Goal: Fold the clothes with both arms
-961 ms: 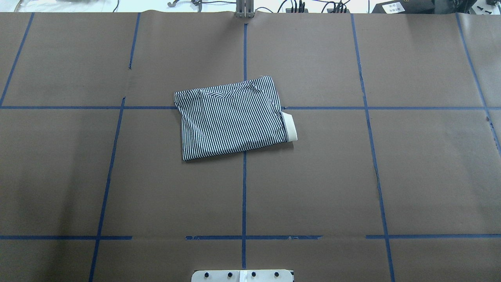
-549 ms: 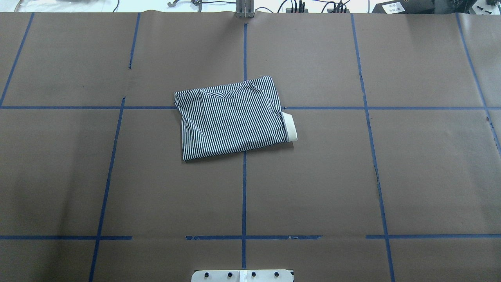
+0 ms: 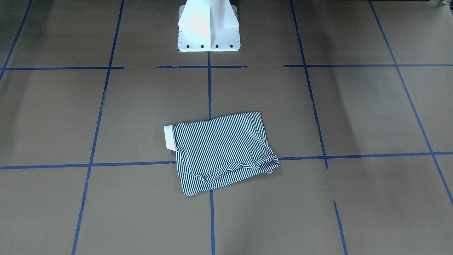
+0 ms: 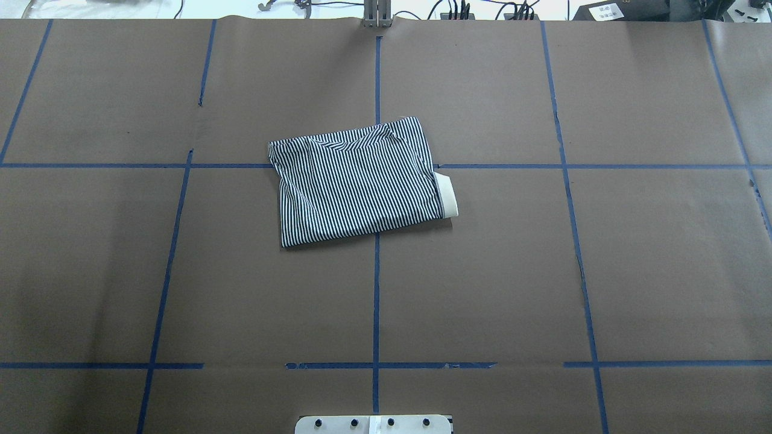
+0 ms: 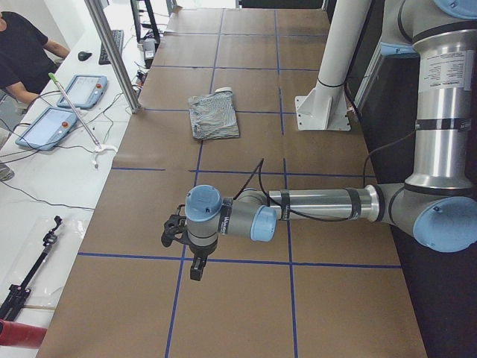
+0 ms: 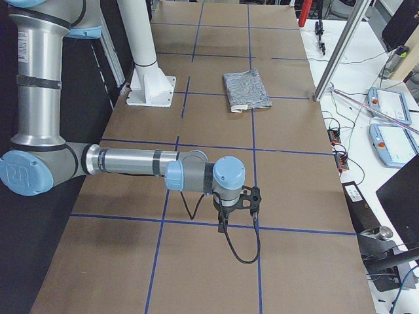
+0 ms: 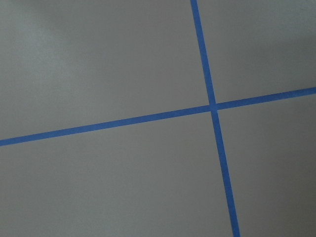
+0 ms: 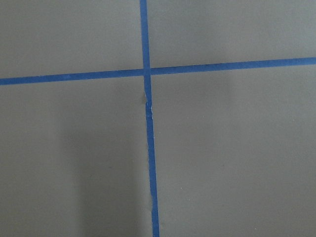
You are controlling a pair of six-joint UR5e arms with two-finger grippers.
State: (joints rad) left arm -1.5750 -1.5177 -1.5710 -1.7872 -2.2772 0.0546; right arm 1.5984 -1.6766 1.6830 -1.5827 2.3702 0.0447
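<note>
The striped polo shirt [image 4: 362, 181] lies folded into a compact rectangle near the middle of the brown table, with its cream collar [image 4: 447, 194] poking out on one side. It also shows in the front-facing view [image 3: 221, 152] and both side views [image 5: 214, 117] [image 6: 247, 90]. My left gripper [image 5: 181, 246] hangs over the table's left end, far from the shirt. My right gripper [image 6: 239, 208] hangs over the right end, also far from it. Both show only in the side views, so I cannot tell if they are open or shut. The wrist views show only bare table and tape.
Blue tape lines [image 4: 376, 301] divide the brown table into a grid. The white pedestal base [image 3: 208, 26] stands at the robot's edge. An operator [image 5: 22, 52] sits beside control tablets [image 5: 63, 104] on a white bench beyond the far edge.
</note>
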